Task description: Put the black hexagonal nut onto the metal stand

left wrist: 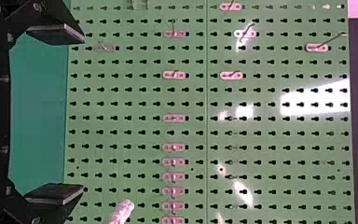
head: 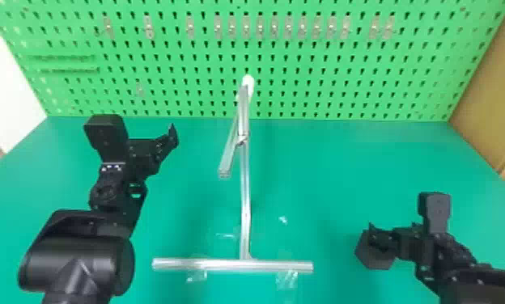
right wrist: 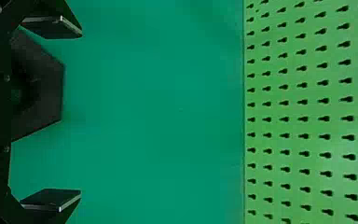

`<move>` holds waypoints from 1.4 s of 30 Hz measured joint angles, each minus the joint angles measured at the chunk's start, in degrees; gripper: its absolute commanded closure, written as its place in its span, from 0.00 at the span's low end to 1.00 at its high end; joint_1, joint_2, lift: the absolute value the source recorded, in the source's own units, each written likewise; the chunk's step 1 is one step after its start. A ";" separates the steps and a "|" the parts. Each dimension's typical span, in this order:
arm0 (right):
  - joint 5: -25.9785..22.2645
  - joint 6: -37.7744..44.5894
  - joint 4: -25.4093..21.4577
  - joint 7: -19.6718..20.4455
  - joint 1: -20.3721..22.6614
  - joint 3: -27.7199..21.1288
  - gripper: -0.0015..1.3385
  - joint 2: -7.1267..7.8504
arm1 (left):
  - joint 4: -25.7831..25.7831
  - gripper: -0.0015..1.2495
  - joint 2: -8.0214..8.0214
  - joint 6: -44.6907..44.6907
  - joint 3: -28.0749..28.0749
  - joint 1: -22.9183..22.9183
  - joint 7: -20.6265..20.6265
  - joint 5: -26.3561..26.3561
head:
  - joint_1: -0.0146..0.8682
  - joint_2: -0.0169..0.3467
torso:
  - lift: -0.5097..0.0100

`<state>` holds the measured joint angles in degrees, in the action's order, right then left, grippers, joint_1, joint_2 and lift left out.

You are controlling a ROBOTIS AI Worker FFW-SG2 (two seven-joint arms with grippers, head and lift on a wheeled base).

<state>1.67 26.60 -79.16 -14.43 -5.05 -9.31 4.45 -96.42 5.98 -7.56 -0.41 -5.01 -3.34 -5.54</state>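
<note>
At the left of the head view, the left arm (head: 77, 258) comes in from the bottom edge and extends over the table (head: 336, 169), towards its far left corner. The left gripper (head: 146, 155) faces the pegboard (head: 385, 72), its fingers (left wrist: 58, 35) spread with nothing between them.

The metal stand (head: 245, 194) has its base bar (head: 223, 264) across the middle, well in from the table's left and right edges; its white tip (head: 247, 83) stands before the pegboard. Clear tape (head: 287, 279) touches the base bar.

Farther right, the black hexagonal nut (head: 375, 252) sits beneath the right gripper (head: 393, 227), short of the table's right edge. That gripper's fingers are spread wide, and the right arm (head: 482, 283) enters from the lower right, angled inward.
</note>
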 measured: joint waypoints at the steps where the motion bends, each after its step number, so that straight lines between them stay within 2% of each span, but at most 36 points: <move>1: 0.08 0.06 0.22 0.00 0.00 -0.12 0.07 0.00 | 0.00 0.13 0.00 0.00 0.01 0.00 0.00 0.00 | 0.80 0.27 | 0.98; 42: 1.66 0.91 4.10 -1.92 0.02 -1.59 0.09 0.04 | 0.00 0.13 -0.01 0.00 0.06 0.09 0.00 0.00 | 0.80 0.27 | 0.98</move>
<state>3.33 27.51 -75.07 -16.35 -5.03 -10.90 4.49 -96.42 5.97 -7.56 -0.36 -4.92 -3.34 -5.54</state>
